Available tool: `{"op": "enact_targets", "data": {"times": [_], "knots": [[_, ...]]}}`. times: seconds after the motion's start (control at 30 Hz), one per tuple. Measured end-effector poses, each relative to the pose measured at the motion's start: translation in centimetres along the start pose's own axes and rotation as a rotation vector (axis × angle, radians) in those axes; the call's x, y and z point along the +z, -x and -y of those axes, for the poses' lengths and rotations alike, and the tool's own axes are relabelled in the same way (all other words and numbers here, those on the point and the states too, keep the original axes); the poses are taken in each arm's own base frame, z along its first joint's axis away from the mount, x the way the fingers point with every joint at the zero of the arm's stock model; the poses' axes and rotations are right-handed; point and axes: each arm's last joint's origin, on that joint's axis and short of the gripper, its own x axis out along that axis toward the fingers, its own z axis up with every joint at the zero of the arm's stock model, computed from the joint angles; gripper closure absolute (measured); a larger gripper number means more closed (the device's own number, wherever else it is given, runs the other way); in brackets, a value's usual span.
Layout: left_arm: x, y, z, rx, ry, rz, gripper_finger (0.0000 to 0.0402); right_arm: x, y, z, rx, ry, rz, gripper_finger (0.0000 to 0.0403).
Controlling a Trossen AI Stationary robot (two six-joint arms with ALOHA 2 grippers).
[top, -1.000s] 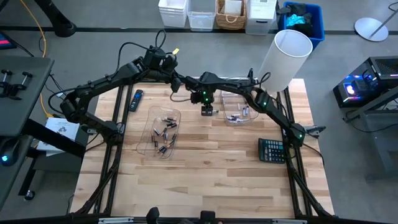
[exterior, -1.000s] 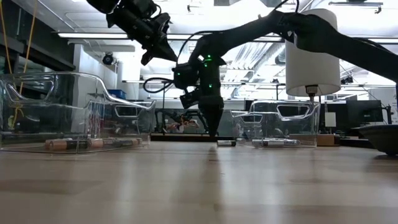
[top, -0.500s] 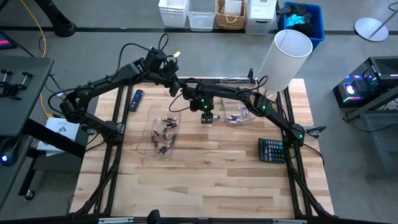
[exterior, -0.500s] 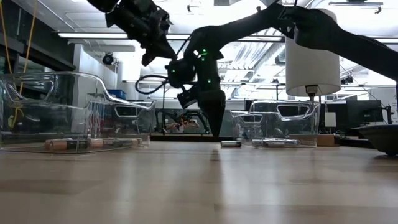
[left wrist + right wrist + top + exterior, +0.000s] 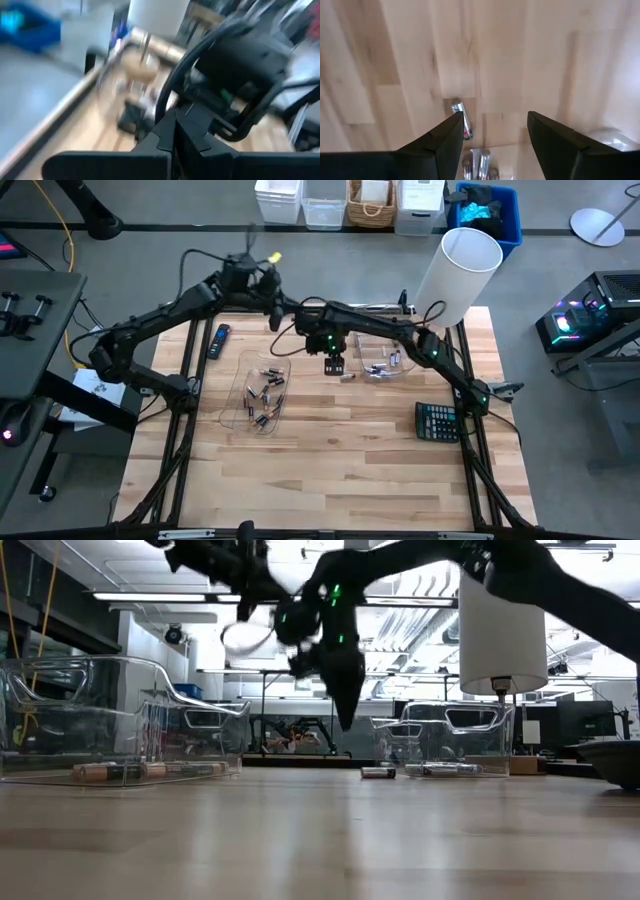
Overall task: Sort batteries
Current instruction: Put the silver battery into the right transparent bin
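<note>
Batteries: dark ones in the left clear bin (image 5: 262, 392), silvery in the right bin (image 5: 381, 358), one stray battery (image 5: 347, 377) on the surface between. Right gripper (image 5: 333, 364) hangs above it, jaws open and empty; drop straight, straddle lengthwise. Left gripper (image 5: 275, 320) raised at the rear, jaws closed.

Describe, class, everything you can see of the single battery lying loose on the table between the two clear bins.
The loose battery is a tiny silvery metallic cylinder with what looks like a red band near one end. It lies flat on its side on the bare wooden table, outside the clear bins, just beside the right bin that holds other silvery cells. Nothing grips it: the right gripper hangs above it, open, not touching. In the low view it rests alone on the wood.
</note>
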Motion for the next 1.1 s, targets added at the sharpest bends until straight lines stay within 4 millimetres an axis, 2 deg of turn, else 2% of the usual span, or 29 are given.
{"op": "enact_targets", "data": {"times": [0.1, 0.17, 0.23, 0.33, 0.43, 0.5, 0.57, 0.63, 0.77, 0.83, 0.9, 1.0, 1.1], "knots": [[2.2, 2.0, 1.2, -0.037, -0.038, 0.187, 0.0402, -1.3, 3.8, -0.2, -0.044, -0.025, 0.073, 0.0190], [3.4, 3.4, 1.9, -0.053, -0.042, 0.298, 0.0402, -1.6, 4.7, -0.1, -0.055, -0.029, 0.099, 0.0190], [3.9, 3.9, 2.6, -0.096, -0.036, 0.347, 0.0402, -1.4, 4.4, 0.0, -0.053, -0.030, 0.101, 0.0190], [3.5, 3.3, 3.6, -0.225, 0.043, 0.287, 0.0402, -1.1, 3.3, 0.0, -0.030, -0.029, 0.080, 0.0190], [2.9, 2.9, 4.5, -0.378, 0.087, 0.189, 0.0402, -1.7, 4.7, -0.2, -0.010, -0.019, 0.102, 0.0190], [2.7, 3.4, 5.0, -0.426, 0.106, 0.155, 0.0402, -1.8, 4.2, -0.3, 0.036, -0.004, 0.080, 0.0190], [2.7, 4.2, 5.4, -0.431, 0.092, 0.161, 0.0401, -1.7, 3.0, -0.4, 0.075, -0.002, 0.074, 0.0190], [3.0, 5.5, 5.7, -0.408, 0.056, 0.198, 0.0402, -2.5, 2.6, -1.0, 0.063, 0.015, 0.050, 0.0190], [3.6, 8.4, 5.8, -0.302, -0.006, 0.314, 0.0402, -6.5, 4.6, -2.9, 0.015, 0.064, 0.105, 0.0190], [3.8, 9.4, 5.7, -0.253, -0.015, 0.359, 0.0402, -8.2, 4.2, -3.8, 0.002, 0.067, 0.148, 0.0190], [4.1, 10.0, 5.5, -0.222, -0.038, 0.397, 0.0402, -9.1, 3.9, -4.7, -0.037, 0.094, 0.235, 0.0190], [4.3, 10.3, 5.1, -0.177, -0.047, 0.430, 0.0402, -9.6, 4.7, -6.1, -0.086, 0.167, 0.389, 0.0190], [4.3, 10.1, 4.8, -0.168, -0.034, 0.430, 0.0402, -9.2, 3.4, -7.1, -0.086, 0.219, 0.405, 0.0190]]}}
